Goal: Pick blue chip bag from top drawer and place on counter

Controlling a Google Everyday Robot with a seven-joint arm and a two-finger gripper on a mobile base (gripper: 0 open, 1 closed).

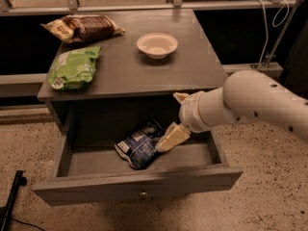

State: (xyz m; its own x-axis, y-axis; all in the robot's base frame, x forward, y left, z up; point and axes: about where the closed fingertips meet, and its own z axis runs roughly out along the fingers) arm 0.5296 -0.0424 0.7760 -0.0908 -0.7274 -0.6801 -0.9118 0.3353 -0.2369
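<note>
The blue chip bag (pixel 138 147) lies crumpled in the middle of the open top drawer (pixel 139 181). The drawer is pulled out below the counter (pixel 130 69). My white arm reaches in from the right. My gripper (pixel 176 117) is open inside the drawer, just right of the bag. Its lower cream finger (pixel 172 137) touches or overlaps the bag's right edge. The upper finger (pixel 181 97) is near the counter's front edge. The gripper holds nothing.
On the counter lie a green bag (pixel 74 67) at the left, a brown-and-cream bag (pixel 84 27) at the back left, and a white bowl (pixel 157 44) at the back middle. A cable (pixel 267 37) hangs at the right. A black post (pixel 12 196) stands at the lower left.
</note>
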